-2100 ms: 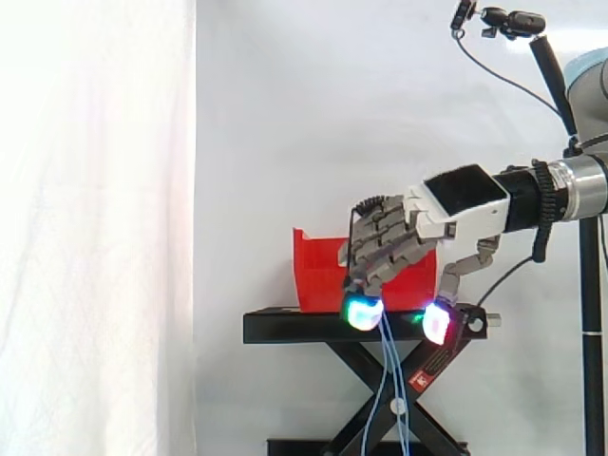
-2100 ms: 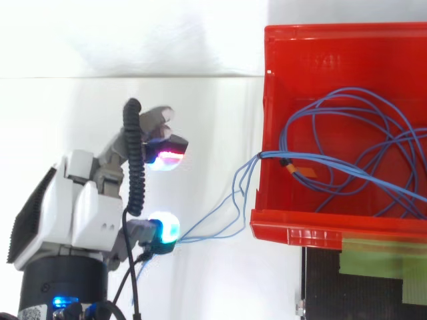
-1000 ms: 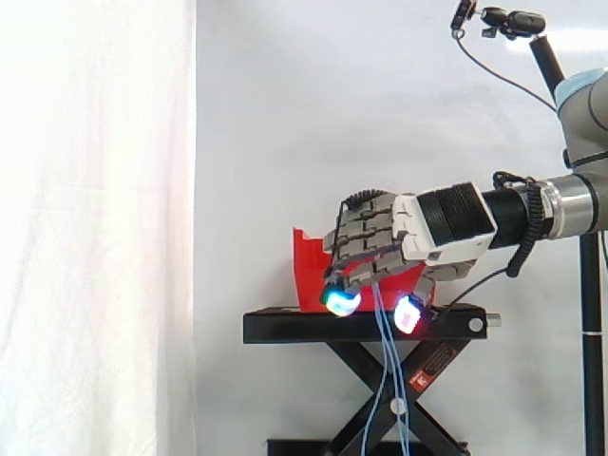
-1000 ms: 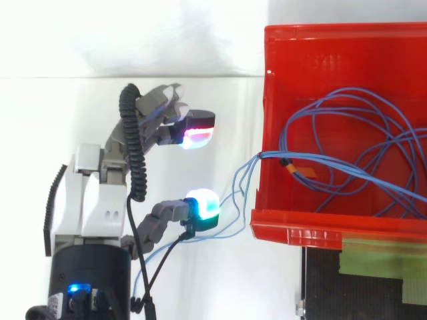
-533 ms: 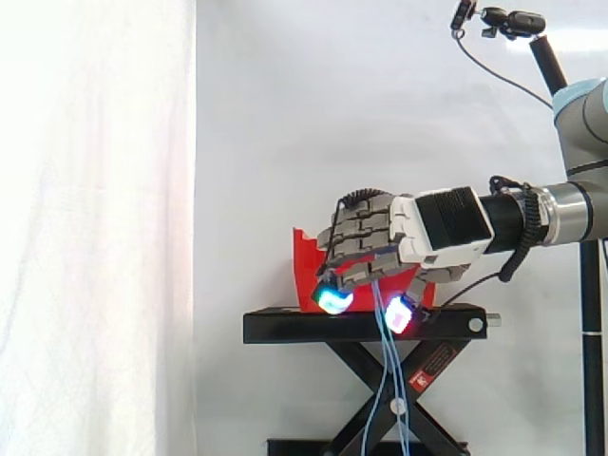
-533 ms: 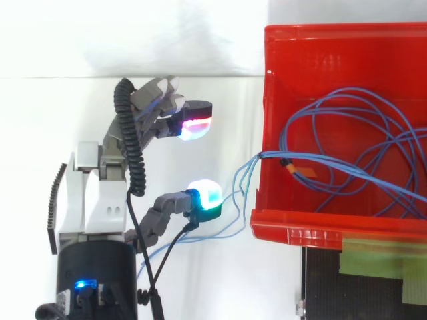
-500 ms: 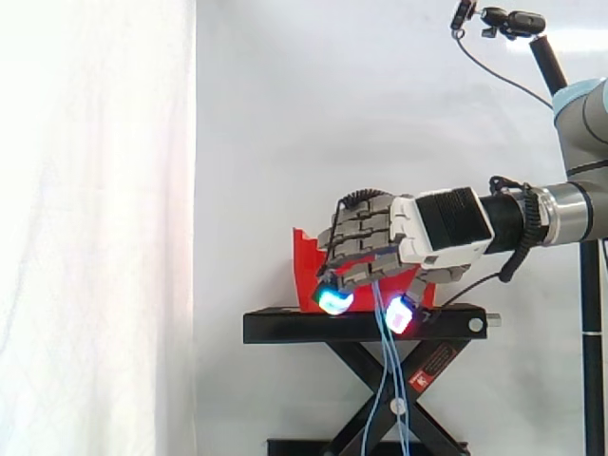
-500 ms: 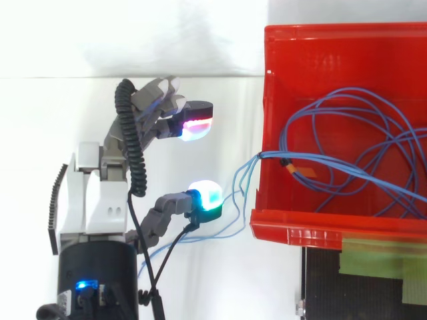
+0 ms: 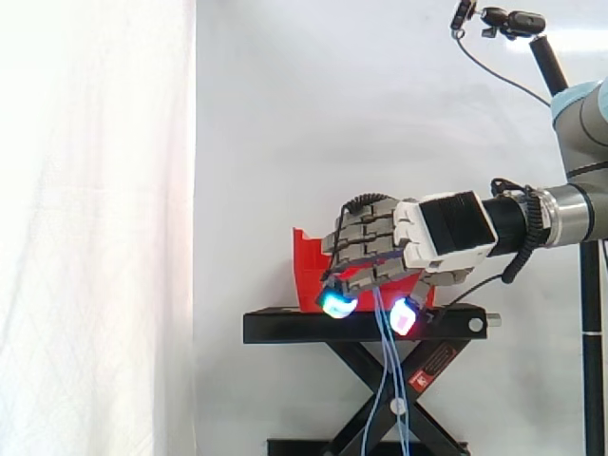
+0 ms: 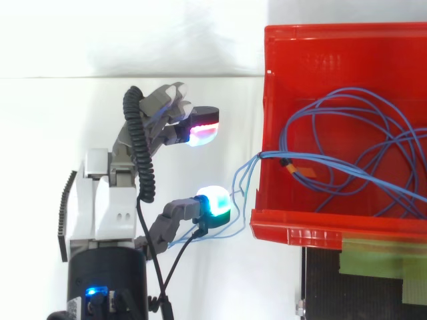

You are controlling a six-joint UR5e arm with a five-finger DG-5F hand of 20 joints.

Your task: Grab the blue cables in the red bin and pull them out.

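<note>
Nearer the glossy red plastic bin [image 10: 313,219] now, the hand [image 10: 110,200] gapes half-curled (gripping nothing) beside thin, looping blue cables [image 10: 275,157].

bg: white curtain [image 9: 95,228], white wall | black scissor stand [image 9: 361,328] | cam on pole [image 9: 513,21], top corner

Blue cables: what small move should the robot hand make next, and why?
Probably ease the robot hand toward the blue cables. It is open beside the red bin, and the strands hanging over the bin's wall drop just beyond its fingertips, not yet grasped.
</note>
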